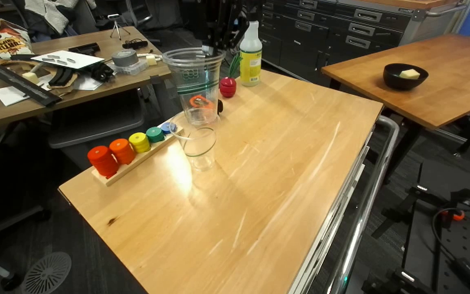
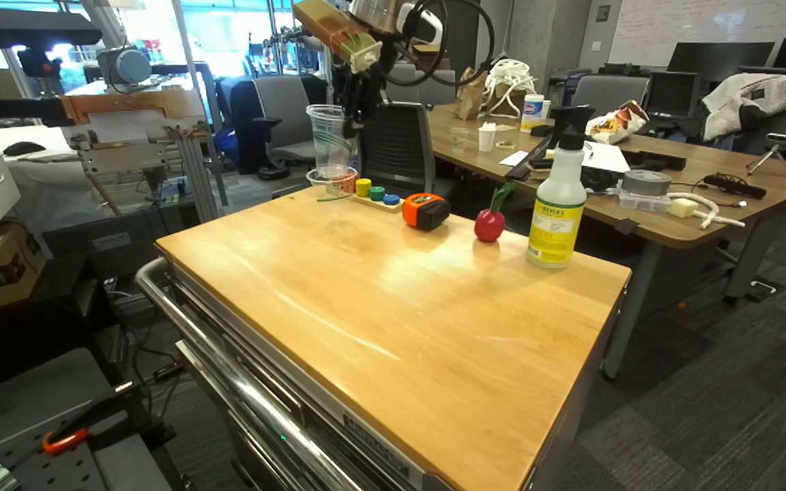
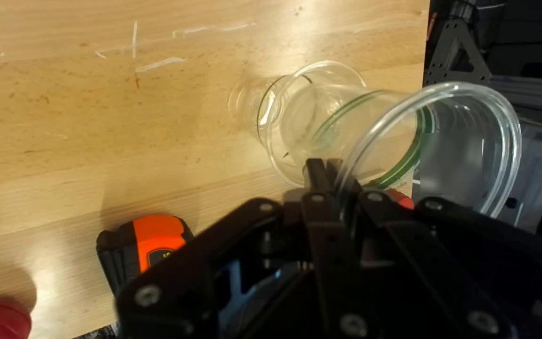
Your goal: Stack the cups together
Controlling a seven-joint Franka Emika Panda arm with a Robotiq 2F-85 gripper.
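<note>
My gripper [image 1: 211, 55] is shut on the near wall, at the rim, of two nested clear cups [image 1: 196, 81]. The held cups hang nearly upright, with doubled rims and green bands, and show also in the wrist view [image 3: 440, 136] and in an exterior view [image 2: 330, 140]. The third clear cup [image 1: 201, 153] stands upright on the table below them, and shows in the wrist view [image 3: 268, 103]. The held cups' bottom is at the standing cup's mouth; I cannot tell whether it is inside the rim. The fingertips [image 3: 322, 165] are close together with the cup wall between them.
A wooden board with coloured rings [image 1: 123, 151] lies along the table edge by the standing cup. An orange and black tape measure [image 2: 426, 211], a red toy vegetable [image 2: 489, 225] and a spray bottle [image 2: 557, 218] stand along the same edge.
</note>
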